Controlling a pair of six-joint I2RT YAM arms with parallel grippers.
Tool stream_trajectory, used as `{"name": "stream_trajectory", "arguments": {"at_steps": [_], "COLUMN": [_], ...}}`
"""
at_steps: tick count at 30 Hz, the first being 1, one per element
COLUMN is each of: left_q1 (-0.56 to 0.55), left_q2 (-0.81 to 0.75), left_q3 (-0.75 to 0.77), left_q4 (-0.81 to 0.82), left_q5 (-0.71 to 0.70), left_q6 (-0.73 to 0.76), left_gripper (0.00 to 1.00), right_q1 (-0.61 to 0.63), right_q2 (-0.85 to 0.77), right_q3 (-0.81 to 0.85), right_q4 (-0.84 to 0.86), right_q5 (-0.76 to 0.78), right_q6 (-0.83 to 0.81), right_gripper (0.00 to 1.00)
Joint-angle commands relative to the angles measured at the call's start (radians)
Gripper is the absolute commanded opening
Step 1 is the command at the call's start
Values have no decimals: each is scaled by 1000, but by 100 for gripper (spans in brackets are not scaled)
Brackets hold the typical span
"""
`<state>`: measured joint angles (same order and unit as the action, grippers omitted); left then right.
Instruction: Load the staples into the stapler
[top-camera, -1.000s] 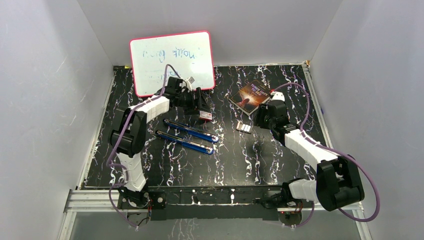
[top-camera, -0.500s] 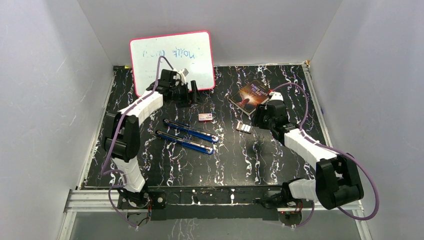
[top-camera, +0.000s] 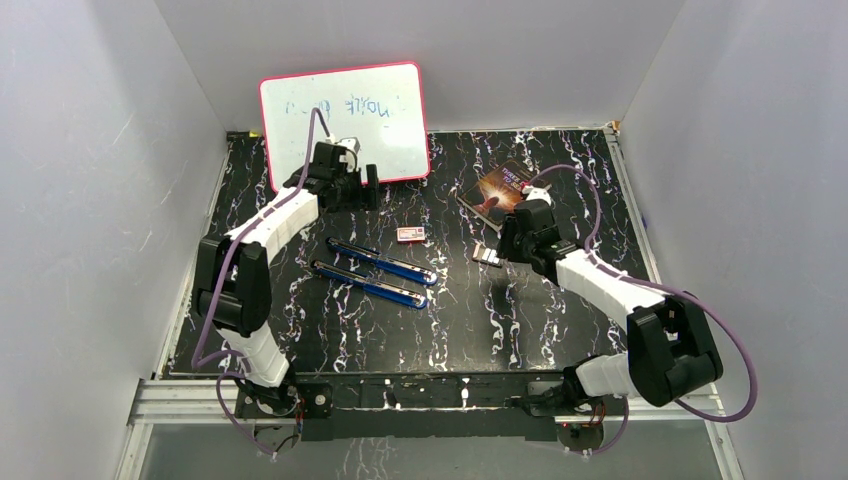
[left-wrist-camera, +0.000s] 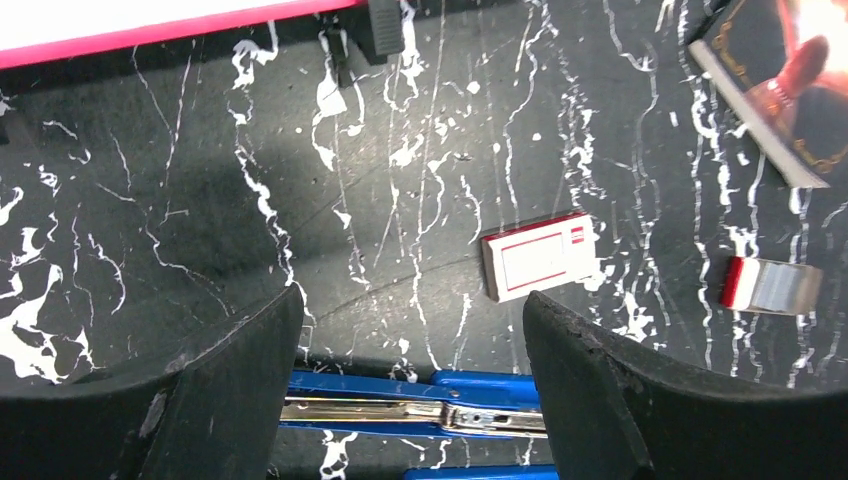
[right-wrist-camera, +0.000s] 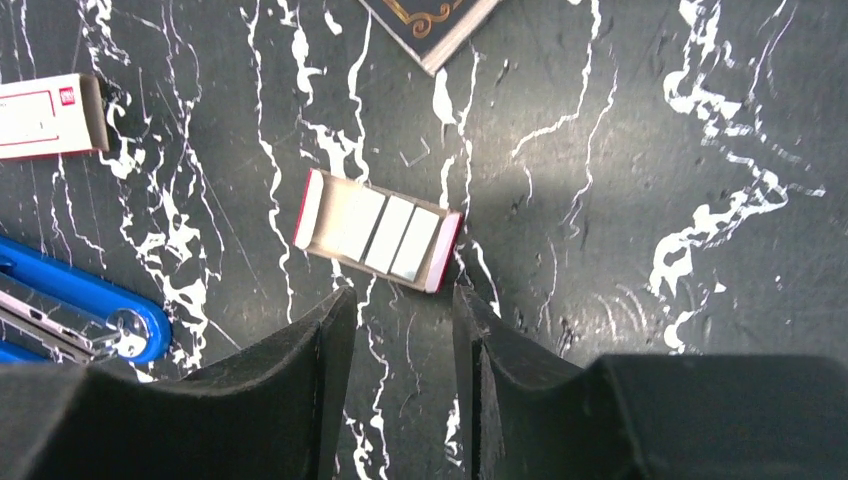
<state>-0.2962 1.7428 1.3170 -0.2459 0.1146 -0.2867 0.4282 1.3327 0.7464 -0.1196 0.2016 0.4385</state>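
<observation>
1. Your left arm reaches far forward, its wrist close to the foot of the whiteboard (top-camera: 345, 118). The left gripper (left-wrist-camera: 412, 300) hangs above the table (top-camera: 450, 335) with its jaws spread wide and nothing between them.
2. That wrist camera looks down on the small white box (left-wrist-camera: 540, 255), which lies beyond the right finger. The stapler (left-wrist-camera: 420, 412) shows between the fingers at the bottom edge.
3. Your right arm bends at the elbow and stretches toward the table's middle. The right gripper (right-wrist-camera: 402, 295) points down with its jaws partly apart, gripping nothing.
4. The staples (right-wrist-camera: 395, 238) lie as silvery strips in a small open cardboard tray (right-wrist-camera: 312, 215), flat on the table just ahead of the right fingertips, near the book (top-camera: 500, 190).
5. The stapler lies swung open, its metal rail exposed, well to the left of the tray.
</observation>
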Motion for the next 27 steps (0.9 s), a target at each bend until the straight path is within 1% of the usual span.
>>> {"name": "stream_trajectory", "arguments": {"at_steps": [1,5,11,15,20,27], "left_q1": [5,6,6,6,6,5], "left_q2": [-43,-39,-34,-37,-37,-35], "left_q3": [-24,-22,-23,-24,-25,-27], "left_q4": [-22,-25,-27,-27,-29,-28], "left_q5": [-47,-47,-38,-38,-43,-42], "left_q6": [44,45,45,49,53,55], "left_gripper": [80,80,80,79,78,77], "right_q1": [28,54,54,54,55,53], "right_q2": [-21,-38,19,63,115,182], "right_q3": [27,-16,-66,-67,-53,-12], "right_q4": [-71,-78,-16,15,27,-13], "right_q5": [29,-22,-73,-86,-60,14], "right_q6": [92,139,158,151,125,63], "right_gripper": [49,49,49,42,25,17]}}
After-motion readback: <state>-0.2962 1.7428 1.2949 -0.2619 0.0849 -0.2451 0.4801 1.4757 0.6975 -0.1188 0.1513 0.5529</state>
